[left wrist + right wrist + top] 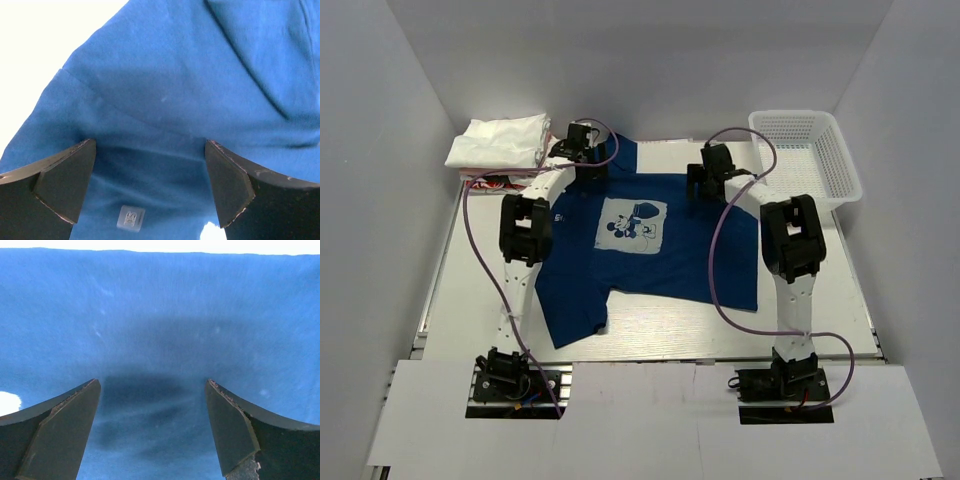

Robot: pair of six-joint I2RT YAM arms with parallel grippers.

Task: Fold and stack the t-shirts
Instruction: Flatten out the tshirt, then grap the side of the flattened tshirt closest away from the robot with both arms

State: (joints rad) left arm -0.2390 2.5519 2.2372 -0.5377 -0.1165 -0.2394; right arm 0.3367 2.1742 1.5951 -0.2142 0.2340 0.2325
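Observation:
A large navy blue t-shirt (650, 250) with a white cartoon print lies spread on the table, a sleeve sticking out at the back. My left gripper (582, 160) is open right above its far left part; in the left wrist view the blue cloth (170, 100) and a small white label (131, 218) lie between the spread fingers (60, 182). My right gripper (713, 185) is open low over the shirt's far right part; the right wrist view shows only blue cloth (160, 330) between the fingers (235, 430). Folded white shirts (500, 142) are stacked at the back left, with a red-printed one under them.
A white plastic mesh basket (807, 155) stands at the back right. The white table surface (470, 290) shows left, right and in front of the shirt. White walls enclose the back and sides. Purple cables loop along both arms.

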